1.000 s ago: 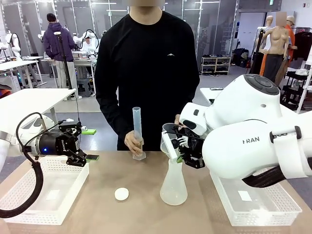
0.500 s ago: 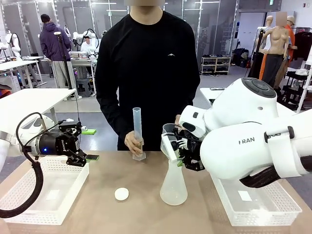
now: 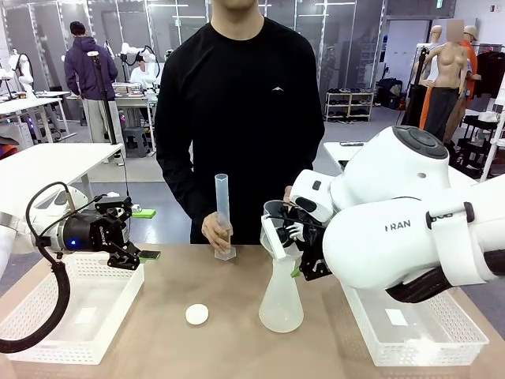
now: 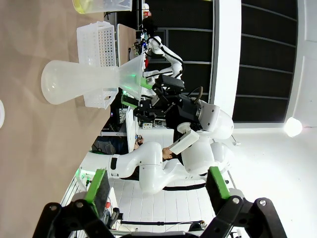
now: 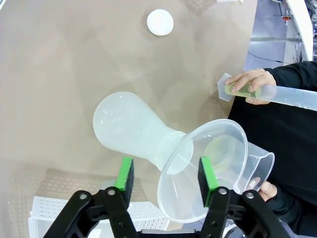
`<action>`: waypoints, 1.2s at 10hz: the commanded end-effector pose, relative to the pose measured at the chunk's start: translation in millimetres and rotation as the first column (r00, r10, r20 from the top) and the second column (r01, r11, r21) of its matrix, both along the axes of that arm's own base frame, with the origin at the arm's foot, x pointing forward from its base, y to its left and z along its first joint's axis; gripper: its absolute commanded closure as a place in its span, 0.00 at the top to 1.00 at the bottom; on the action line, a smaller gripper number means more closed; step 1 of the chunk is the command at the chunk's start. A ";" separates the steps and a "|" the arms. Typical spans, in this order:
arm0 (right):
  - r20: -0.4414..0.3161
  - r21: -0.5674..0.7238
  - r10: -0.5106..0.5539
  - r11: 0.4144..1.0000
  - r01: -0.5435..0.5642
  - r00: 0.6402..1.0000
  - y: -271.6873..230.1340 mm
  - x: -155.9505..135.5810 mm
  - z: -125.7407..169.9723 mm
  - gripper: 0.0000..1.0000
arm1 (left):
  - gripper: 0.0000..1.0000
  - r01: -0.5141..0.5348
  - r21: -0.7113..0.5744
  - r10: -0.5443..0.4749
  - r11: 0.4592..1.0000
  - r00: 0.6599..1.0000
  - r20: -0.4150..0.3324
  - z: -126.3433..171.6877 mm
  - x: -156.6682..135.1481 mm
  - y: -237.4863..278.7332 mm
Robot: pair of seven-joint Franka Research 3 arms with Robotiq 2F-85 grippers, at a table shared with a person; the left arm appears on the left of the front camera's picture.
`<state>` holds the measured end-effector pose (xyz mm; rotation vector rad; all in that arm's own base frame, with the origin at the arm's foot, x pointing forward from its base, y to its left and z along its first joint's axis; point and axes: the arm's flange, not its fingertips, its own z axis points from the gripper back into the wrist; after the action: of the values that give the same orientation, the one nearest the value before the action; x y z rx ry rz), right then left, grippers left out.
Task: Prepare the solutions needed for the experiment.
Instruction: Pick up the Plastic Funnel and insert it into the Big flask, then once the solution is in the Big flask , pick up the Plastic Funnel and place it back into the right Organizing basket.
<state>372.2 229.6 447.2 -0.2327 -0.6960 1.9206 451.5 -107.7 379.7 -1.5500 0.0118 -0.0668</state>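
Observation:
A frosted conical flask (image 3: 281,298) stands mid-table with a clear funnel (image 3: 275,237) in its neck. My right gripper (image 3: 293,253) is open, its green pads on either side of the funnel (image 5: 203,168) and flask (image 5: 130,125) neck, with a gap at one pad. The person's hand (image 3: 215,232) holds an upright measuring cylinder (image 3: 222,207) on the table. The solutions show as yellow-green liquid (image 5: 241,89) in the cylinder's foot and in a beaker (image 4: 101,5). Behind the funnel the person's other hand holds the beaker (image 5: 257,166). My left gripper (image 3: 126,254) hangs open over the left basket; the left wrist view (image 4: 157,191) shows nothing between its fingers.
A white round cap (image 3: 197,314) lies on the table to the left of the flask. White mesh baskets stand at the left (image 3: 47,316) and right (image 3: 418,335) front corners. The person stands close at the far edge.
My right gripper's jaws have spread apart and let go of the funnel, which stays seated in the flask. The left arm and the person's cylinder have not moved.

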 end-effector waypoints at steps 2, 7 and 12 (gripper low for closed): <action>-0.016 -0.006 0.016 1.000 -0.016 1.000 -11.1 -7.3 6.0 0.92 | 1.00 0.005 -0.006 -0.005 1.000 1.000 -0.006 1.8 -0.4 -0.1; 0.000 0.001 0.000 1.000 0.000 1.000 -0.7 -0.6 1.7 0.92 | 1.00 0.005 -0.006 -0.005 1.000 1.000 -0.006 1.8 -0.4 -0.1; 0.000 0.001 0.000 1.000 0.000 1.000 -0.7 -0.6 1.7 0.92 | 1.00 0.005 -0.006 -0.005 1.000 1.000 -0.006 1.8 -0.4 -0.1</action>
<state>369.9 229.0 451.0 -0.2296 -0.6930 1.9239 451.5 -107.7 379.7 -1.5500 0.0118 -0.0668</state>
